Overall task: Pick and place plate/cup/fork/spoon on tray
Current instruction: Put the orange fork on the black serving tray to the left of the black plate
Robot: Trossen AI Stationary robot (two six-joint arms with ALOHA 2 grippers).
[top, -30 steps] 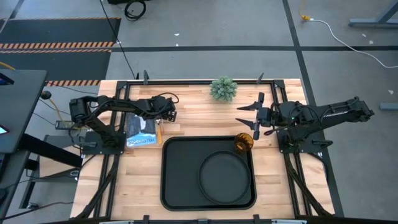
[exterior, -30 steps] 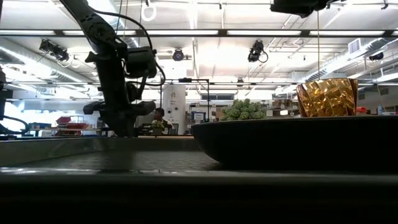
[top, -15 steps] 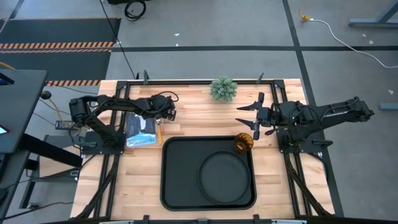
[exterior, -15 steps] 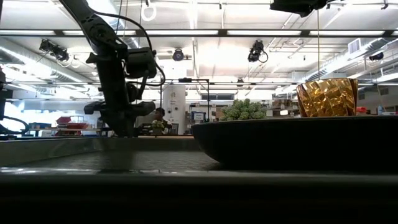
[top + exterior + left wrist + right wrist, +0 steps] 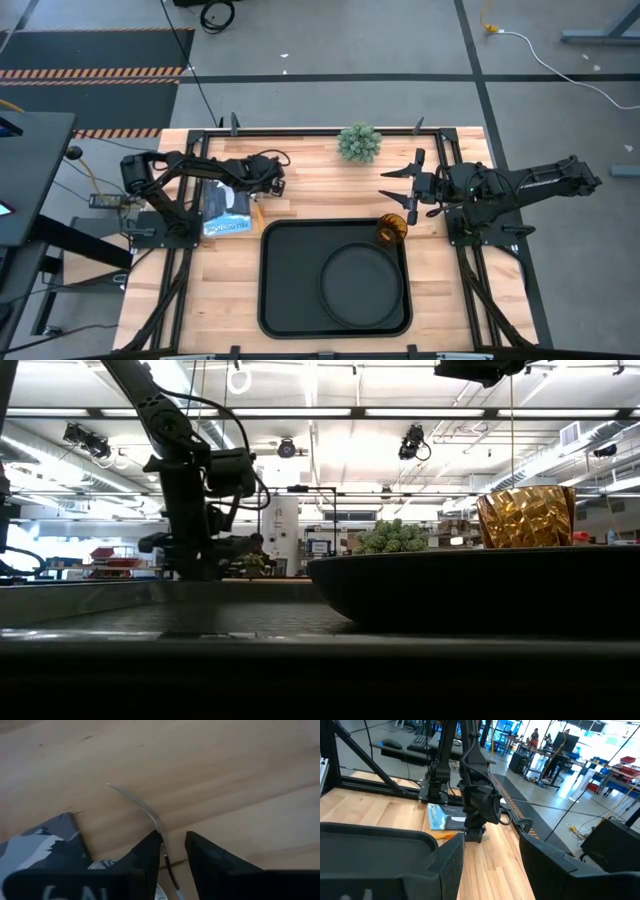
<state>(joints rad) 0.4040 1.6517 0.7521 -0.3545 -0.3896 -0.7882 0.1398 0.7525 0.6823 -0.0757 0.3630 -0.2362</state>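
The black tray lies at the table's near middle. The round black plate lies on the tray's right half, and the amber cup stands at its far right corner. My left gripper points down at the table, just left of the tray's far edge, with its fingers nearly together around the fork's thin silver end. The spoon lies beside it, with its orange handle and silver bowl next to a blue packet. My right gripper hangs open and empty beyond the cup. My left gripper has the fork's silver neck between its two fingers, coming from above and pointing down. The neck runs along the inner side of one finger. The handle and the place of contact are hidden behind the fingers. I cannot tell whether the fork is clear of the table.
A small green plant stands at the table's far edge. The blue packet lies left of the tray. Bare wood shows between the tray's far rim and the plant.
My left arm has dropped a little toward the table, and its gripper still points down at the same spot by the packet. The tray, plate, cup and right arm have kept still.
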